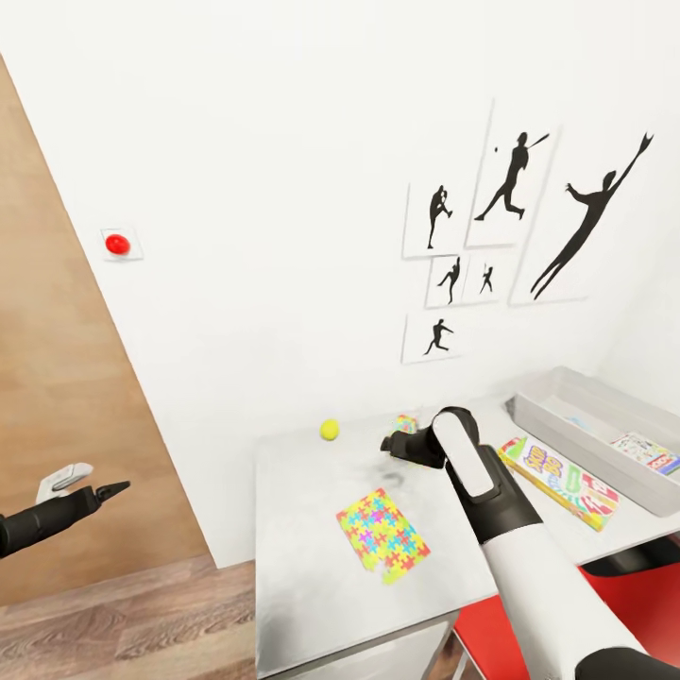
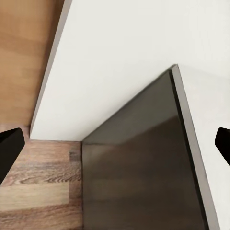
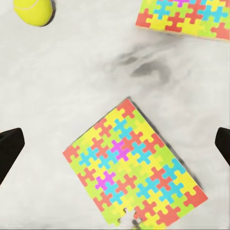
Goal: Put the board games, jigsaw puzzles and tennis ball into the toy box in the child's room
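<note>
Toys lie spread over the white desk (image 1: 302, 529) against the wall. The nearer jigsaw puzzle (image 1: 382, 534) lies flat near the middle of the desk, one corner turned toward the front edge. The second jigsaw puzzle (image 1: 406, 422) sits farther back and is mostly hidden behind the right arm in the head view; the right wrist view shows its edge (image 3: 184, 17). The tennis ball (image 1: 329, 430) rests near the desk's back edge, apart from both puzzles. To the right, the Skip-Bo board game (image 1: 559, 480) lies just beside the grey toy box (image 1: 557, 401), which already holds a white-and-green board game (image 1: 645, 451); a pale blue item deeper in the tray may be another game, though it is too faint to tell.

The right end effector (image 1: 395, 444) hovers above the desk between the two puzzles, its fingers spread wide and holding nothing. The left end effector (image 1: 104, 491) hangs off the desk's left side over the wood floor (image 1: 113, 623), fingers also parted and empty, looking at the desk's dark side panel (image 2: 143, 167).

Black silhouette pictures (image 1: 510, 217) hang on the wall above.
</note>
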Motion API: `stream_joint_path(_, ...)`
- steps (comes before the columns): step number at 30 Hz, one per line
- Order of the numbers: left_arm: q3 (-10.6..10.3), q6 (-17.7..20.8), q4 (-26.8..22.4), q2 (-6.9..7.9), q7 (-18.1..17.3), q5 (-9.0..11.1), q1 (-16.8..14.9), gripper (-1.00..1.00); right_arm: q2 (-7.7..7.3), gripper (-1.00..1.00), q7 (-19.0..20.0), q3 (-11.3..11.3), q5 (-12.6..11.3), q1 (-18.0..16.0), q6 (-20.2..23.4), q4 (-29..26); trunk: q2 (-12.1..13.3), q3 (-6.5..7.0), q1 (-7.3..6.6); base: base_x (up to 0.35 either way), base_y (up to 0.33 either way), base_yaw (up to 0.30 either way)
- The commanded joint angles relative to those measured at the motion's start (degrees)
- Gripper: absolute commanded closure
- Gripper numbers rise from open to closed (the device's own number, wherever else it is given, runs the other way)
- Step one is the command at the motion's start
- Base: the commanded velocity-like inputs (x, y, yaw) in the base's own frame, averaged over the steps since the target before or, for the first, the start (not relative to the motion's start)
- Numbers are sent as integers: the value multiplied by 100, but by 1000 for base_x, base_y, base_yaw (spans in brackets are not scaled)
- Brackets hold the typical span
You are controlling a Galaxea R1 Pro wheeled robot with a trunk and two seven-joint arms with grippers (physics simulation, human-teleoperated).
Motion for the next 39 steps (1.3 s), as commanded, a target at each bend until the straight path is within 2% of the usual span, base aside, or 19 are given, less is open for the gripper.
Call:
stream_joint_path(1, 27, 23, -5, -2, -56, -60, -10, -100, -7, -100, -32, -9, -63, -9, 13, 202, -14, -13, 4, 21, 2, 0)
stream_joint_path(4, 26, 18, -5, -1, -51, -61, -10, -100, -12, -100, 126, -8, -63, -13, 12, 505, -14, -13, 4, 12, 1, 0)
stream_joint_path(8, 26, 13, -5, -2, -50, -60, -10, -100, -10, -100, 288, -1, -51, -14, 2, 613, -14, -13, 4, 3, 0, 0)
stream_joint_path(24, 26, 12, -5, -2, -40, -62, -10, -100, -59, -100, 357, 19, -15, -6, -321, 799, -14, -13, 4, 0, 0, 0)
stream_joint_path(28, 26, 12, -5, -1, -36, -66, -10, -100, -148, -100, 359, 22, 23, -4, -530, 1061, -14, -13, 4, 0, 0, 0)
stream_joint_path(33, 26, 12, -3, -3, -32, -68, -10, -100, -171, -100, 375, 26, 31, -5, -586, 1517, -14, -13, 4, 0, 0, 0)
stream_joint_path(39, 26, 14, 1, -5, -32, -68, -10, -100, -188, -100, 727, 33, 40, 1, -625, 1697, -14, -13, 4, 0, 0, 0)
